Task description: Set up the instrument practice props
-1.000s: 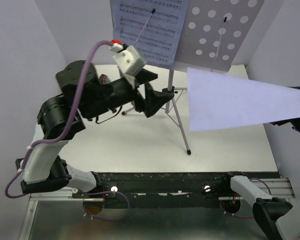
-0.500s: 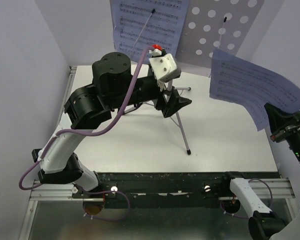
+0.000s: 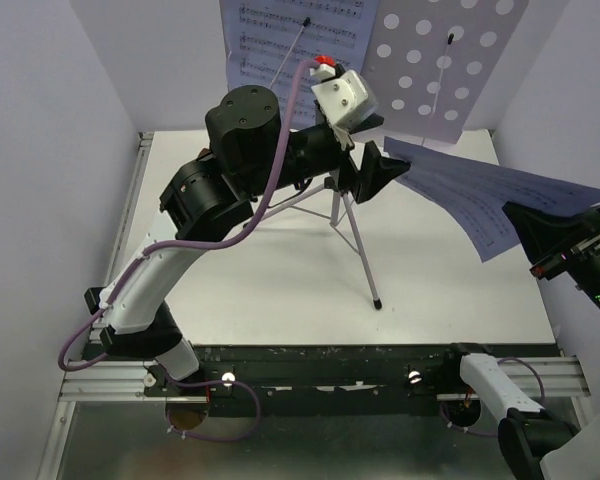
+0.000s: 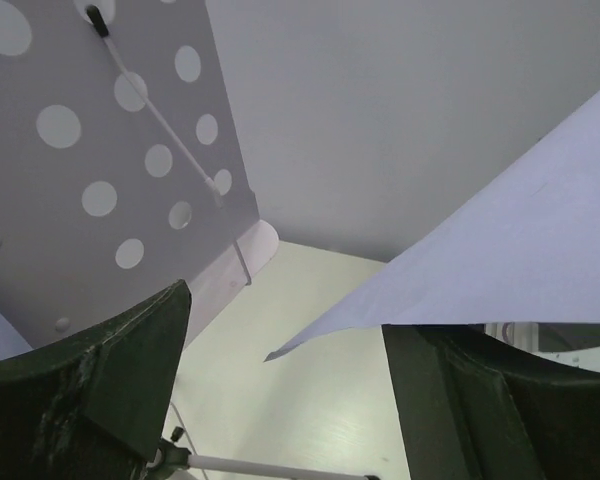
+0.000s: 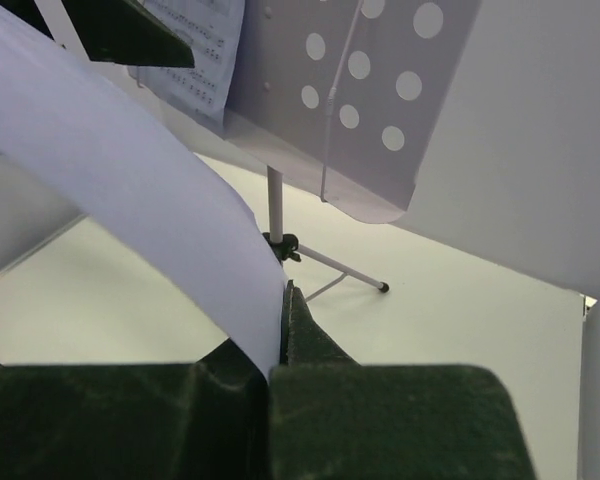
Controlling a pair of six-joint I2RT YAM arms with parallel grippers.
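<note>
Left arm (image 3: 230, 190): a second ago it sat high beside the stand's post. It has since swung to the right, and its wrist is now just under the stand's ledge.
Left fingers (image 3: 380, 147): spread wide and holding nothing. In the wrist view the free corner of the loose page hangs in the gap between them, and as far as it shows it touches neither.
Page on the stand (image 3: 292, 50): already set on the left half, upright, staves facing out, with a thin wire arm across it.
Stand (image 3: 435, 60): at the back of the counter (image 3: 280, 280) on its thin tripod (image 3: 355, 235). Its right half is bare, with the holes showing.
Loose page (image 3: 460, 190): in the air over the right side of the counter, below the stand's ledge and clear of both.
Change in the page: a second ago it lay broad, with its blank side to the overhead camera. It has since turned, so the staves show, and its free corner has come in close to the left fingers.
Direction: its long axis runs from the right fingers up and to the left. The free corner leads, pointing at the left fingers, and the sheet bows along its length.
Right fingers (image 3: 520, 215): closed tight on the page's right end, pinching it on both faces.
Meaning: this looks like a two-handed placement or a handover. The second page is probably bound for the bare right half, and the left fingers are ready to take or steady the floppy corner.
</note>
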